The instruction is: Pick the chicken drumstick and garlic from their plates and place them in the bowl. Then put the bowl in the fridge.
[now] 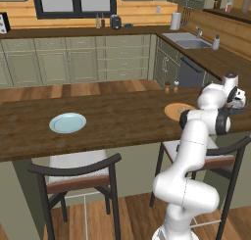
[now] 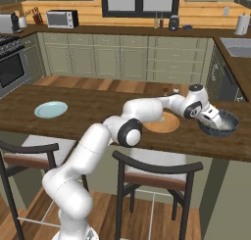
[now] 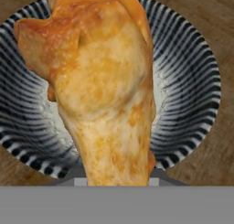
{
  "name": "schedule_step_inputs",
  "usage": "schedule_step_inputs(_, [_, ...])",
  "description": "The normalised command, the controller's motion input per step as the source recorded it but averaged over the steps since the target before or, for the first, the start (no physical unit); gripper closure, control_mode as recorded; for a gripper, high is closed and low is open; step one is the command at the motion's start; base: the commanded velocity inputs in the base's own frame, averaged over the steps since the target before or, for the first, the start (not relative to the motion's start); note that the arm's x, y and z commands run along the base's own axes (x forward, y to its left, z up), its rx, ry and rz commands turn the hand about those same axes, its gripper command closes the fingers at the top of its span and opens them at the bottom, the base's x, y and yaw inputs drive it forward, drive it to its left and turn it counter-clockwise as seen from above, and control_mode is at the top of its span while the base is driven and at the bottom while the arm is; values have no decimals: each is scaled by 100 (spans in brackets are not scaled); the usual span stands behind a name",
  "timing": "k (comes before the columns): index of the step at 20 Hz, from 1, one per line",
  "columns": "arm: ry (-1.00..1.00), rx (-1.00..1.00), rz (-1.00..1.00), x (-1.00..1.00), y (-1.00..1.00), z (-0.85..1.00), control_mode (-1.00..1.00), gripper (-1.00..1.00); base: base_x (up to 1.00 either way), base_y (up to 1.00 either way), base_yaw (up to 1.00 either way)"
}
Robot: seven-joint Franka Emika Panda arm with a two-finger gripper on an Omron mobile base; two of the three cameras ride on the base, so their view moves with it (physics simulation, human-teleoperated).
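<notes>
The chicken drumstick (image 3: 100, 81), golden-brown and lumpy, hangs in my gripper (image 3: 116, 182), which is shut on its narrow end. Straight beneath it is the bowl (image 3: 192, 81), ribbed and dark, with a pale speckled inside. The bowl (image 2: 221, 125) stands at the right end of the wooden counter, with my gripper (image 2: 208, 117) just over its near rim. Left of the bowl lies the tan plate (image 2: 165, 124), partly behind my arm. The pale blue plate (image 2: 50, 109) lies bare far to the left. The garlic is hidden and the fridge is out of view.
Two dark-framed chairs (image 2: 157, 170) (image 1: 78, 173) stand tucked at the counter's near side. Two small shakers (image 1: 171, 87) stand at the far edge behind the tan plate. A sink (image 1: 188, 40) and green-grey cabinets line the far walls.
</notes>
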Motion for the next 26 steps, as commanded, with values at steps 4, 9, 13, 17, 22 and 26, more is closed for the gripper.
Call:
schedule_step_inputs(4, [0,1,0,6,-27,2,-100,100,0,0,0])
schedule_step_inputs(9, [0,0,0,0,-5,9,-100,100,0,0,0])
schedule_step_inputs(13, [0,0,0,0,0,2,-100,100,0,0,0])
schedule_step_inputs(17, [0,0,0,0,0,-6,-100,100,0,0,0])
schedule_step_inputs(22, [0,0,0,0,0,-6,-100,-100,0,0,0])
schedule_step_inputs(26, [0,0,0,0,-1,0,-100,-100,0,0,0])
